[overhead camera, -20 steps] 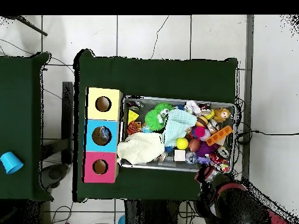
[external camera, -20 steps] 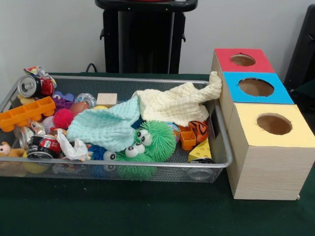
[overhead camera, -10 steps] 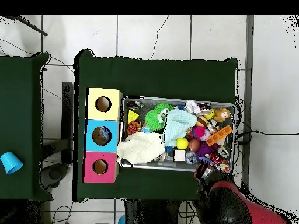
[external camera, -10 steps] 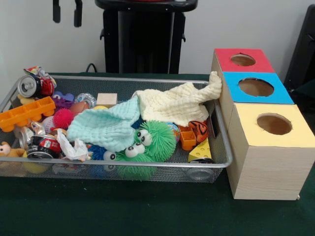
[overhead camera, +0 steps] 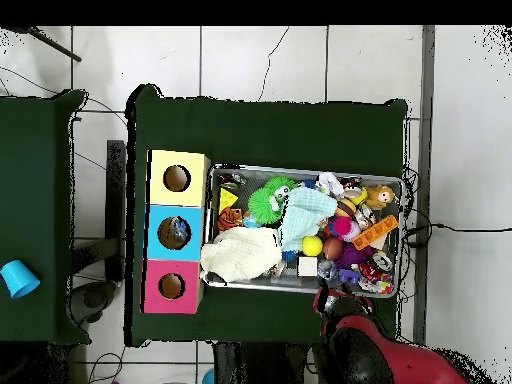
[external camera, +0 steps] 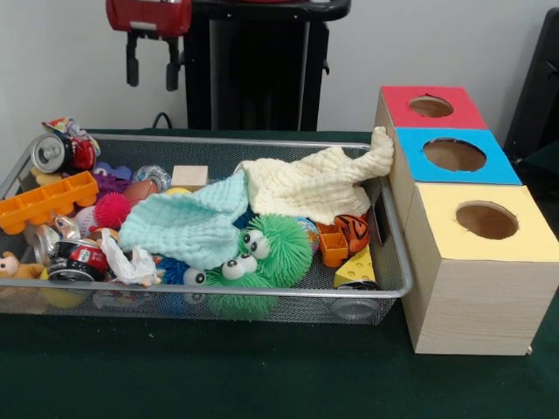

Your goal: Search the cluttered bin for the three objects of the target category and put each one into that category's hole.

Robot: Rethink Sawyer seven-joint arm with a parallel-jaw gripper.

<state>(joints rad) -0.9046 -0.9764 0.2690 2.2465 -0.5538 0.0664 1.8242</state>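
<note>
Front view: caught the jaws [external camera: 153, 70] parted and empty, hanging well above the wire bin [external camera: 218, 141] at its far rim. Could not tell the target category from the scene.

Counted two cloths below the jaws, toward the picture's right: a cream cloth [external camera: 306, 183] draped against the red-topped box [external camera: 397, 100], and a mint cloth [external camera: 188, 223] closer beneath. Judged both soft, light and limp, best pinched at a raised fold.

Counted at least two dented cans below the jaws, toward the picture's left: an upper can [external camera: 54, 150] and a lower can [external camera: 77, 259]. Judged them thin, light and slick, best taken across the body.

Counted three holed boxes, with the blue-topped box [external camera: 507, 170] and yellow-topped box [external camera: 476, 288] farthest from the jaws.
</note>
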